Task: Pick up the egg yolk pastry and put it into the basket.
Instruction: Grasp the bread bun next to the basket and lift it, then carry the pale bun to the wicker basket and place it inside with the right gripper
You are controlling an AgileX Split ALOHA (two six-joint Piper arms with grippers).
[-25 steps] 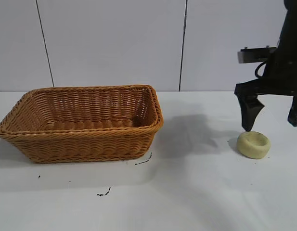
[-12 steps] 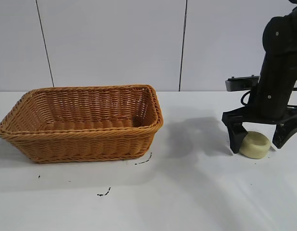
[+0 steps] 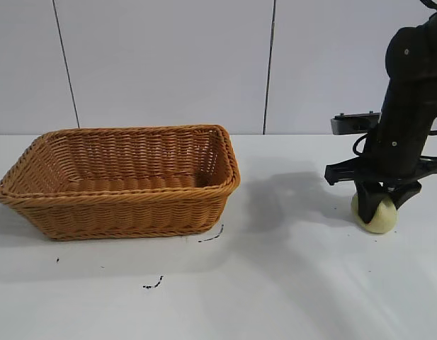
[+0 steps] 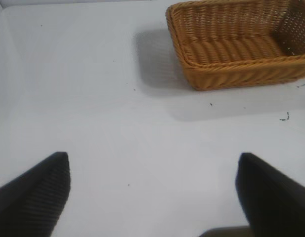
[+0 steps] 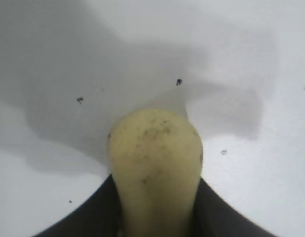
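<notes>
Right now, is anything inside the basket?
The basket shows only bare wicker inside; its near wall hides part of the floor. The egg yolk pastry sits outside on the table, pinched in the right gripper.

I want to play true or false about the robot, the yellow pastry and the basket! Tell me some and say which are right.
1. The right hand is squeezing the egg yolk pastry. True.
2. The pastry is already inside the basket. False: it is on the table, well to the right of the basket.
3. The basket has nothing in it. True, as far as its inside shows.
4. The left hand is holding the basket. False: it is open over bare table, apart from the basket.
</notes>
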